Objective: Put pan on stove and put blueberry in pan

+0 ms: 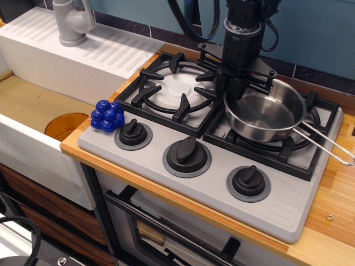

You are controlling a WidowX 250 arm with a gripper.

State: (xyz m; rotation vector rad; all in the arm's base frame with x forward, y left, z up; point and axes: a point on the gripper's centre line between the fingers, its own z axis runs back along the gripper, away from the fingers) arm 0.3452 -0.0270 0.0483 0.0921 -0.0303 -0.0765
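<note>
Pan resting on the right burner, blueberry not yet collected

Going from the left, the blueberry (pixel 107 115) is sitting untouched on the front-left corner of the stove (pixel 288 208), just beside the leftmost knob (pixel 133 133) and well apart from the arm. The left burner grate (pixel 173 91) is lying bare. Further right, the gripper (pixel 237 83) is hanging at the back-left rim of the pan (pixel 265 114); its jaws are pinching the rim. The pan is sitting on the right burner grate (pixel 266 145), its wire handle (pixel 328 146) reaching out over the counter (pixel 338 233). By my judgement the first half is still under way; picking up the blueberry and dropping it in the pan is remaining.
</note>
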